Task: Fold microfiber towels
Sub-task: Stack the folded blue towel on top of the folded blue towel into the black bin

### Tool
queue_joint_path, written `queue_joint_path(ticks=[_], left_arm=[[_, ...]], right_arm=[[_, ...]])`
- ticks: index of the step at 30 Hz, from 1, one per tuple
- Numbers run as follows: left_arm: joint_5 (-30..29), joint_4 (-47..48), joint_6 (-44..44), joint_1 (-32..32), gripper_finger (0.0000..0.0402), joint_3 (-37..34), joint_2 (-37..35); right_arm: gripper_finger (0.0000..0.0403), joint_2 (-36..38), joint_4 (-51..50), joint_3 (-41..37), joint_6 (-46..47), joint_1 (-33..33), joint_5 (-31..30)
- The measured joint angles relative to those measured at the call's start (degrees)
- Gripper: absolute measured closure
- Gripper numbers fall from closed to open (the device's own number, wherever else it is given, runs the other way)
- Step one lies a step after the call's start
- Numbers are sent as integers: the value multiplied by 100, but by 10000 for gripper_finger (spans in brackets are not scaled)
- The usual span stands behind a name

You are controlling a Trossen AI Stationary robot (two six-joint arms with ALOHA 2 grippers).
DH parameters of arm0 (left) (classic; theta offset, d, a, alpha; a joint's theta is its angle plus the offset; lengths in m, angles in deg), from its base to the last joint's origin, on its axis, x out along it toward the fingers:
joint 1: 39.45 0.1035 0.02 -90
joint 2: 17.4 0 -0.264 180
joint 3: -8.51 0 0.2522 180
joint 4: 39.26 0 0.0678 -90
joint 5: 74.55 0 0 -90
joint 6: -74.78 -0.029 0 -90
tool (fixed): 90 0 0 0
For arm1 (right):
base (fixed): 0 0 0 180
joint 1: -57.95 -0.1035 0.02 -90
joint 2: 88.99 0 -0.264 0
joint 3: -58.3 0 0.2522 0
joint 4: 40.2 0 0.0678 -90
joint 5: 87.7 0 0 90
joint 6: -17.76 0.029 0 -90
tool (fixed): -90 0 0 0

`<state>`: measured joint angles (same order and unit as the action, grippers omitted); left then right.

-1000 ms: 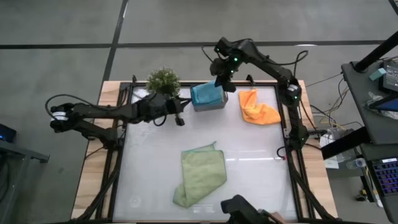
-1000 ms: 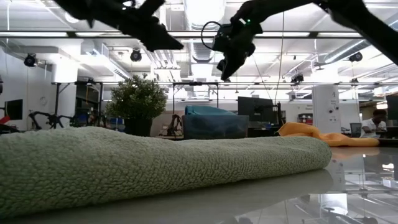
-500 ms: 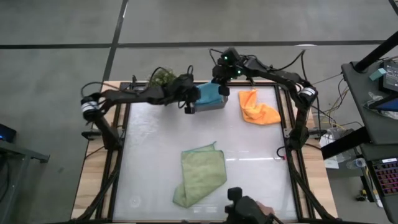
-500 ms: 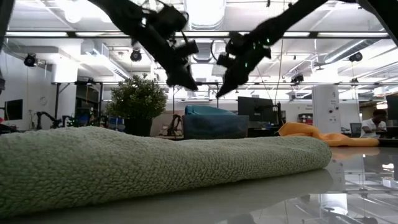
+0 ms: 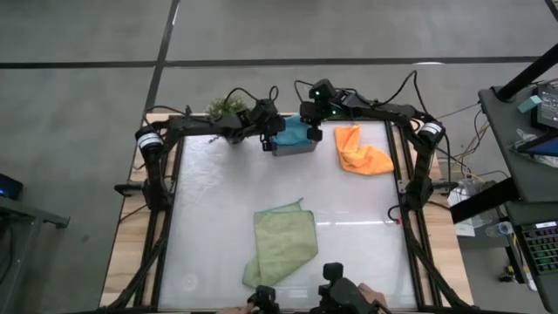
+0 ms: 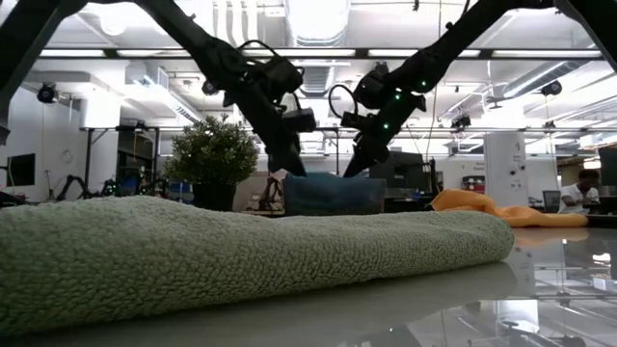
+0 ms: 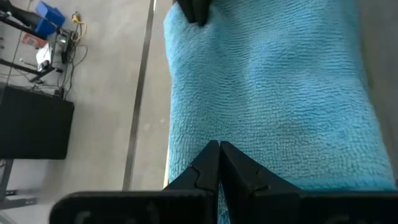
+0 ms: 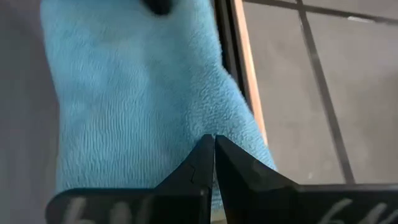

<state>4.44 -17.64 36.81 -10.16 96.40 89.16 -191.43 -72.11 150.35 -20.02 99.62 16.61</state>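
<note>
A teal-blue towel (image 5: 291, 131) lies folded in the small grey bin (image 5: 296, 148) at the table's far edge. My left gripper (image 5: 269, 137) is shut at the towel's left end, and my right gripper (image 5: 314, 131) is shut at its right end. Both wrist views show the closed fingertips right over the teal pile (image 7: 273, 81) (image 8: 124, 106). A light green towel (image 5: 282, 245) lies loosely folded on the table near the front. An orange towel (image 5: 361, 151) lies crumpled at the far right. My left gripper comes slanting down from the table's left, its shut fingertips (image 7: 214, 155) at the top of the teal towel's left end (image 7: 249, 124); I cannot tell whether they touch it. My right gripper comes slanting down from the right, its shut fingertips (image 8: 211, 149) at the towel's right end (image 8: 168, 118); I cannot tell whether they touch it.
A small potted plant (image 5: 227, 109) stands just left of the bin, close behind my left arm. A dark frame rail (image 5: 171, 201) runs round the white tabletop. A dark camera mount (image 5: 336, 292) sits at the near edge. The table's middle is bare.
My left gripper has swung from the table's left side toward the far edge and right, then down to the bin's left end. My right gripper has come down from above the bin to the teal towel's right end. The green and orange towels have not moved.
</note>
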Motion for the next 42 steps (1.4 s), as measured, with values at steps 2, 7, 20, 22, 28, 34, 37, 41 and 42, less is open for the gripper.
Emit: queue_joint_path(ticks=[2,7,20,22,28,34,37,41,42], left_arm=[[-3,-28,2,40,402,0,19],[-5,-128,2,77,401,-13,76],[-16,-459,15,111,401,-35,76],[-15,-459,17,120,402,-42,76],[4,-485,164,163,401,-63,110],[4,-490,210,173,401,-140,220],[4,-462,306,173,401,-144,241],[-25,-455,299,171,401,-144,245],[-72,-435,284,160,401,-144,215]], right_arm=[[392,-1,9,-43,44,2,-94],[392,-1,25,-27,134,0,-452],[392,-134,894,107,747,-87,366],[392,-300,1035,99,823,-107,369],[392,-622,903,84,800,-100,100],[392,-682,601,83,585,-90,104],[392,-690,574,82,585,-90,106],[392,-593,535,76,581,-90,62],[392,-529,505,75,582,-90,56]])
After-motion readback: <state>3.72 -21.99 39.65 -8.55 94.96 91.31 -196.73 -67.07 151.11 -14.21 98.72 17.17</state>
